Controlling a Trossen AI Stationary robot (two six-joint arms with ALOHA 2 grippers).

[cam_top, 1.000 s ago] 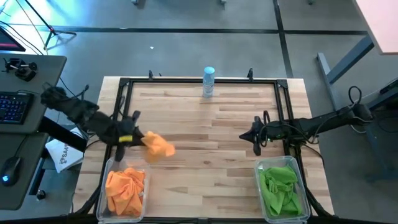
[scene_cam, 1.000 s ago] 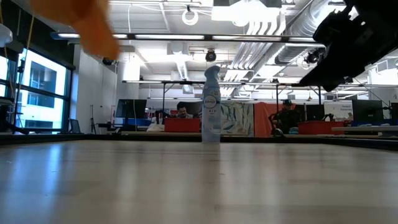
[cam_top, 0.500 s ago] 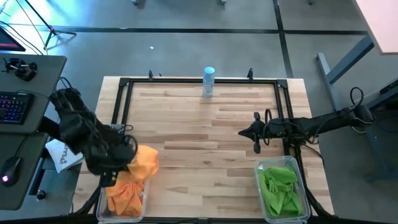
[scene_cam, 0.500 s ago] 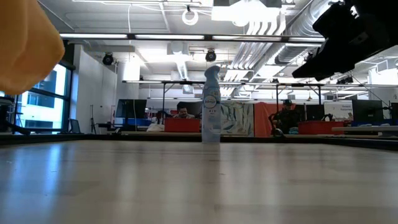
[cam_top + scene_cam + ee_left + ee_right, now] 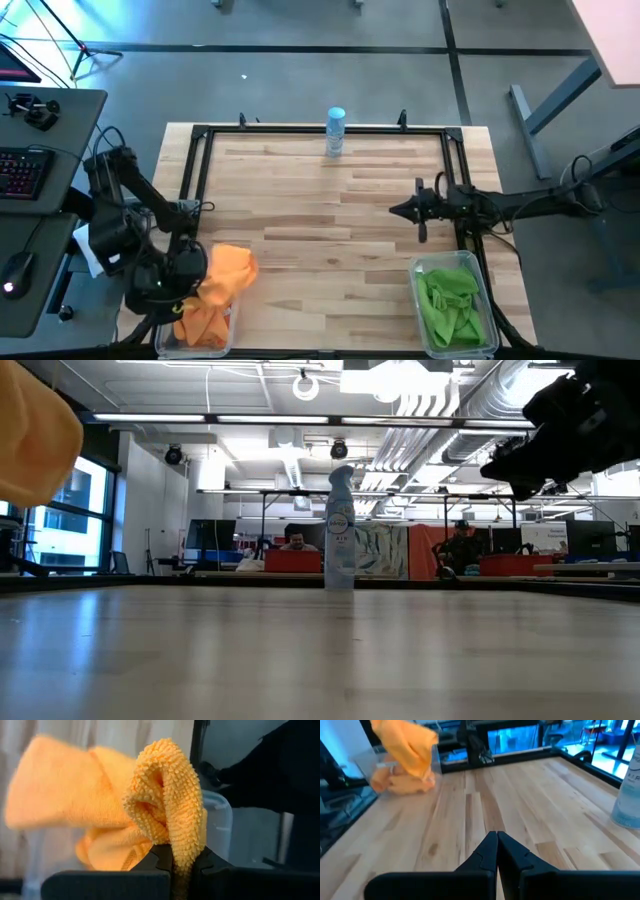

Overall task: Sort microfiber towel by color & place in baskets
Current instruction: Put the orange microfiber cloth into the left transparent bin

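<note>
My left gripper is shut on an orange microfiber towel, held over the far end of the left basket at the table's near left corner. More orange towels lie bunched in that basket. The right basket, near right, holds green towels. My right gripper hovers shut above the table's right part, far from any towel. The low view shows the held towel at its upper left. My left gripper pinches a bunched fold of the orange towel between its two fingers. It comes slanting down from the table's left side. The towel is lifted clear, and its loose part spreads out beyond the fingers above the basket.
A white-and-blue spray bottle stands at the middle of the far edge. A black metal frame runs round the wooden table top. A desk with a keyboard stands left of the table. Bare wood lies between the baskets.
My left gripper has swung toward the table's near left corner with the orange towel, turning as it went. The towel has moved from over the bare wood to above the left basket's far end. My right gripper has stayed nearly in place.
</note>
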